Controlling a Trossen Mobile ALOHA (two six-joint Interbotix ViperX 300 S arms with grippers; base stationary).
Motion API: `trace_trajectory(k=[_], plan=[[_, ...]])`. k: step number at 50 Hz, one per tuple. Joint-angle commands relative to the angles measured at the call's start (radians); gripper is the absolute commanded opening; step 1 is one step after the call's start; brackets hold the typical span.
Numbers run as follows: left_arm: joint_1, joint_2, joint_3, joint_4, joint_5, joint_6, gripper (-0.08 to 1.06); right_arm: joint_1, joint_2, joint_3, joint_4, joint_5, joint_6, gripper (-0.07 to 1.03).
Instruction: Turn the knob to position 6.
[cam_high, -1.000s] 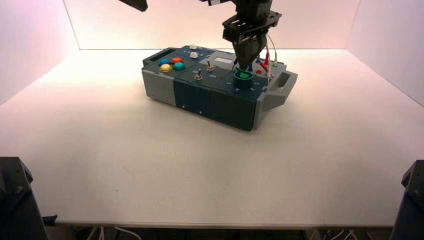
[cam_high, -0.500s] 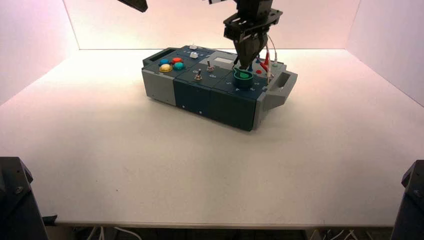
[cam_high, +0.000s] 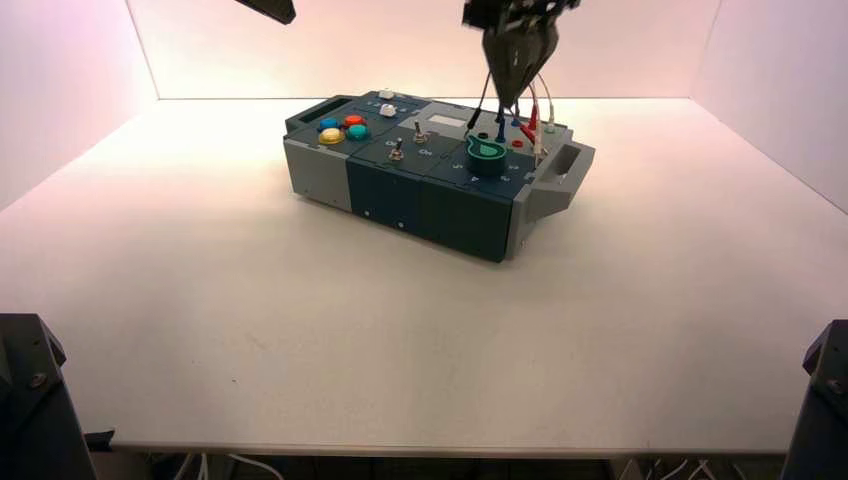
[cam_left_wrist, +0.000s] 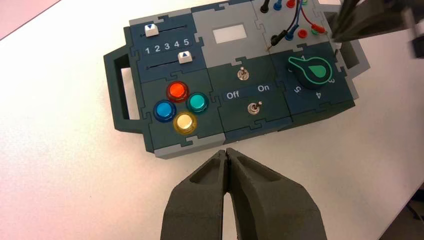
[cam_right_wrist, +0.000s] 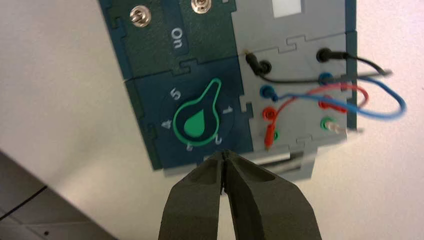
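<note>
Your green-topped knob (cam_right_wrist: 196, 121) sits at the box's right front, pointer between 5 and 1 (6 looks reached). Your right end effector (cam_high: 504, 104), closed and empty, hangs above the sockets; retreat comes next. Your left end effector (cam_left_wrist: 226, 151) waits closed, before four buttons (cam_left_wrist: 180, 108), two switches (cam_left_wrist: 248, 91), two sliders (cam_left_wrist: 168, 44).

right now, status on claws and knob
right claw shut, above box; left claw shut, off box; knob pointer between 5 and 1; nothing touching knob
</note>
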Motion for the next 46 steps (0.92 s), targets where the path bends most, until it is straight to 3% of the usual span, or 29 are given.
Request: trace_trajectory(k=[1,19,46], plan=[[-0.002,-0.005,-0.014,-0.003,-0.005,0.000,-0.03,0.002,-0.071,0.008,0.008,0.005,-0.006,-0.02],[-0.003,0.011,-0.028,-0.003,-0.017,-0.002,-0.03,0.002,-0.107,0.101,0.032,-0.095,-0.014,-0.02],[-0.003,0.032,-0.026,-0.003,-0.015,-0.002,-0.03,0.003,-0.110,0.092,0.032,-0.109,-0.014,-0.02]])
